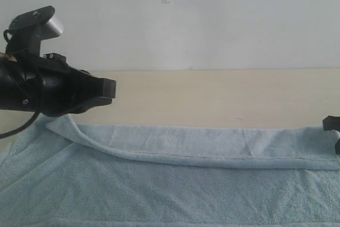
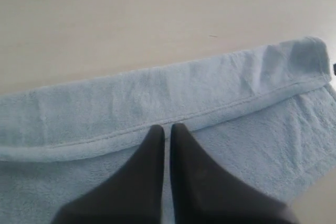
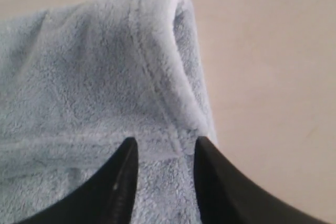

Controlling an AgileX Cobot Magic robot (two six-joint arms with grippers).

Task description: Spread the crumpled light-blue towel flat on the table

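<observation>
One wrist view alone shows right pincer [image 3: 165, 146] parted over towel [image 3: 79, 77]; left pincer [image 2: 167, 128] closed, empty.

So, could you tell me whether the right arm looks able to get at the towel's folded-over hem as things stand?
Probably yes: the right gripper hangs open directly over the folded-over hem at the end of the towel, and nothing lies in between.

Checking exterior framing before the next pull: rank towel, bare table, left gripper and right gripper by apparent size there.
1. towel, filling the lower frame.
2. table, its bare strip.
3. left gripper, probably enlarged by nearness to the camera.
4. right gripper, only a sliver at the frame edge.
</observation>
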